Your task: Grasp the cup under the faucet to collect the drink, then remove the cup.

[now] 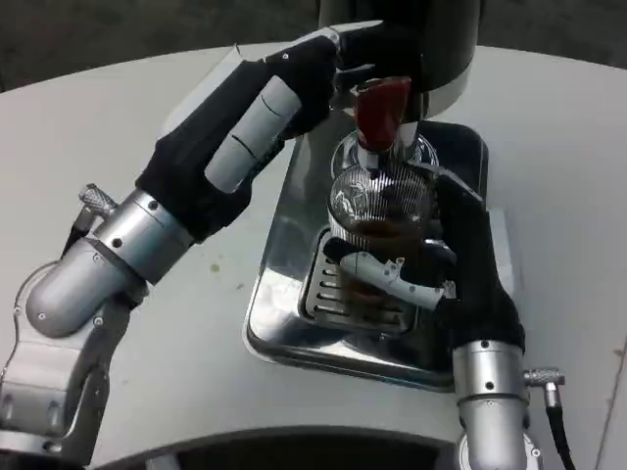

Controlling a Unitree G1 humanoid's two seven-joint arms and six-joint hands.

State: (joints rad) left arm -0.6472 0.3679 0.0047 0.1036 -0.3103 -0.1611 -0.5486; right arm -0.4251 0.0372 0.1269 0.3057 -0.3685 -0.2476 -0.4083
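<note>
My right hand (446,259) wraps around the cup (377,220), fingers (392,276) curling across its near side, so the ribbed glass stays put under the faucet (382,113) while the drink collects. The cup is held upright above the slotted grate (328,294) of the metal tray (284,333), directly below the red tap, with dark liquid showing in its lower part. My left hand (294,88) reaches up to the tap, apparently to work it; whether its fingers are closed on the handle I cannot tell. My right forearm rises from the table's (568,127) near edge, my left slants in from the side.
</note>
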